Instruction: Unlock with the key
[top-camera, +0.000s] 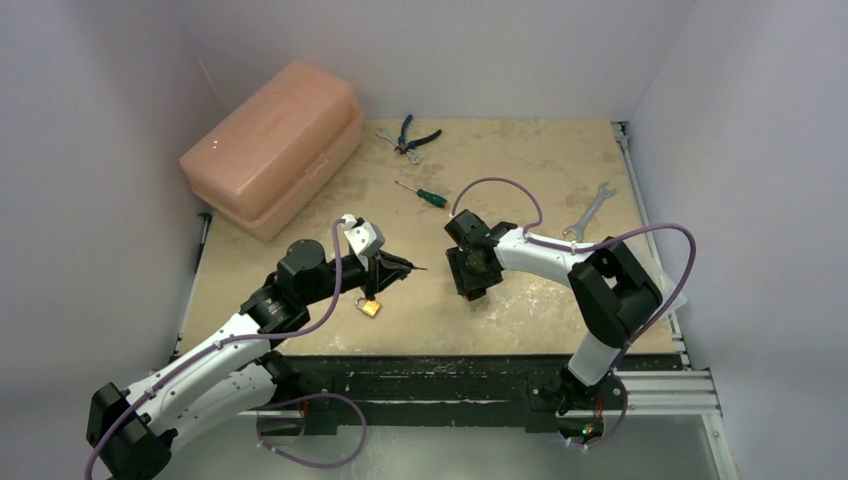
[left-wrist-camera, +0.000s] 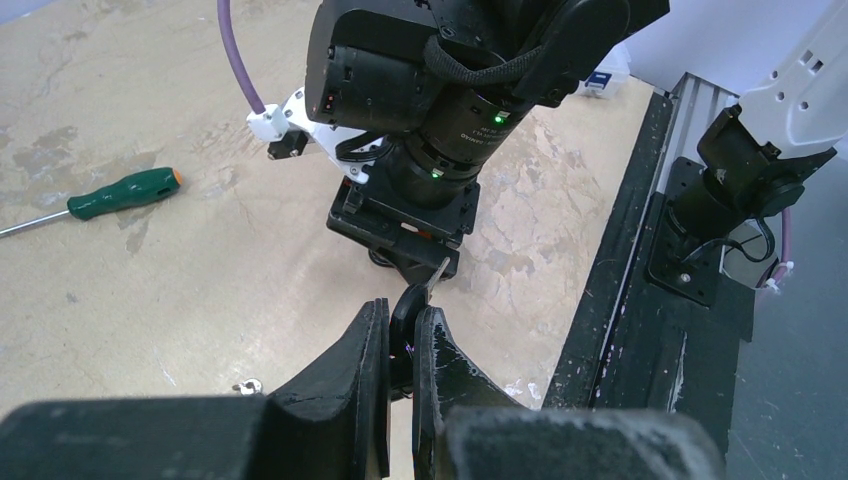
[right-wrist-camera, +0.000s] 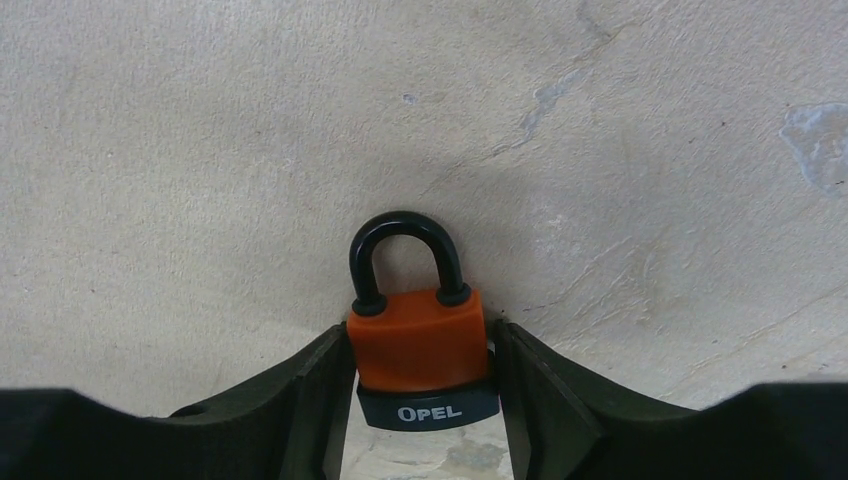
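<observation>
The left gripper is closed on the black head of the key. The key blade projects beyond the fingertips, towards the right gripper.

The right gripper is lowered near the middle of the table. The padlock sits between its fingers, which lie against both sides of the lock body. The padlock has an orange body, a black base marked OPEL and a black shackle. Both shackle legs are seated in the body, so the lock is closed. The padlock rests on the table.

The two grippers are near each other but apart.

A green-handled screwdriver, a pair of pliers, a wrench and a pink plastic box lie farther back.
</observation>
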